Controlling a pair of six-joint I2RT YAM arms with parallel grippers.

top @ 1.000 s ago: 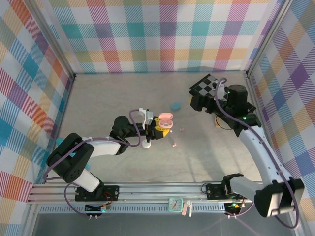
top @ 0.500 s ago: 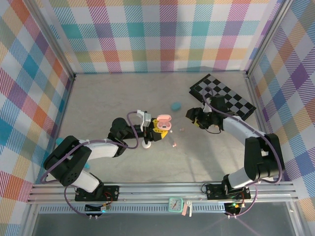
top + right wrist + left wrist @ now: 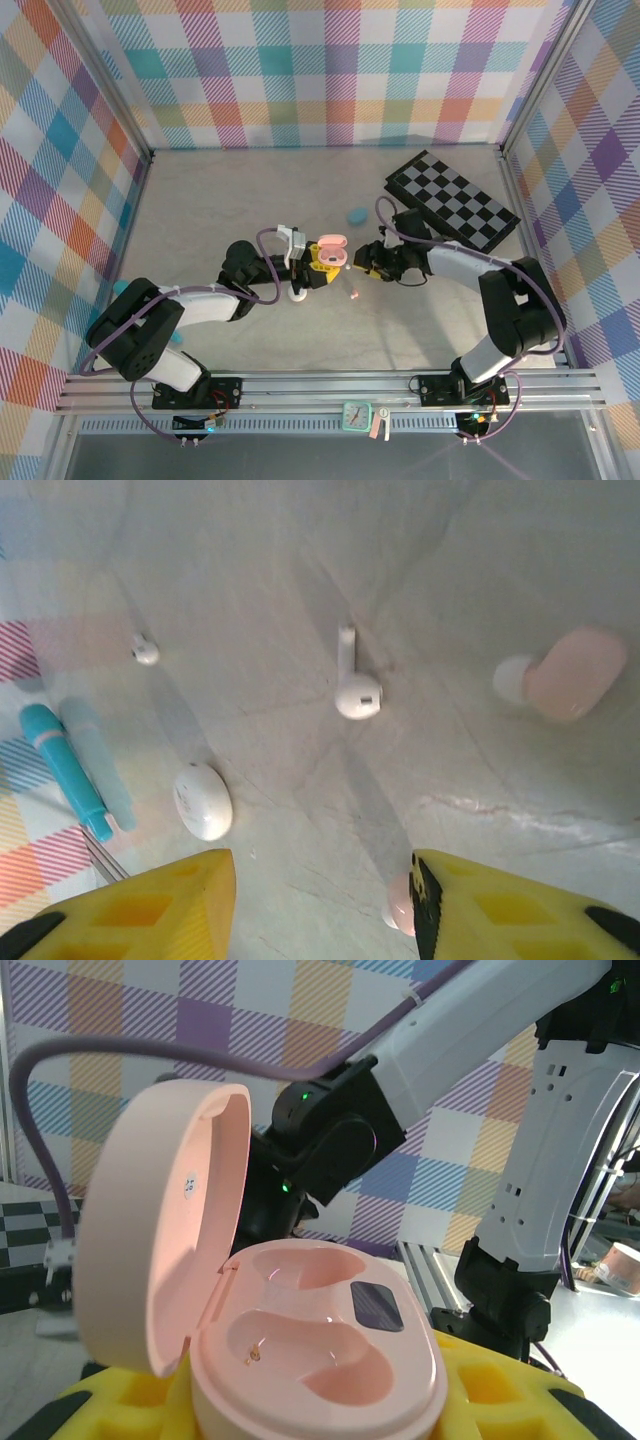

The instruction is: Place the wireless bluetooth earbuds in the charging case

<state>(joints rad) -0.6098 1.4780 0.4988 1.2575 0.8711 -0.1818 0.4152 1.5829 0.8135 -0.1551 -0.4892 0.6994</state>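
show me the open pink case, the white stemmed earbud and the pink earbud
open pink case (image 3: pixel 312 1348): left wrist view, inner tray of the base
white stemmed earbud (image 3: pixel 357 697): right wrist view, its round head
pink earbud (image 3: pixel 572 675): right wrist view, its pink body

The charging case (image 3: pixel 310 1360) is pale pink; the right end effector (image 3: pixel 320 880) has yellow fingers (image 3: pixel 150 905). On the grey marbled table (image 3: pixel 300 560) are a white earbud (image 3: pixel 355 692) and a pink earbud (image 3: pixel 575 675). The mat (image 3: pixel 455 200) is black-and-grey checked, the walls (image 3: pixel 330 70) pastel plaid.

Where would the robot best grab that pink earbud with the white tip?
From above, pinching the pink earbud across its wide rounded body, not the white tip. It lies flat on the table, so likely only its sides are reachable.
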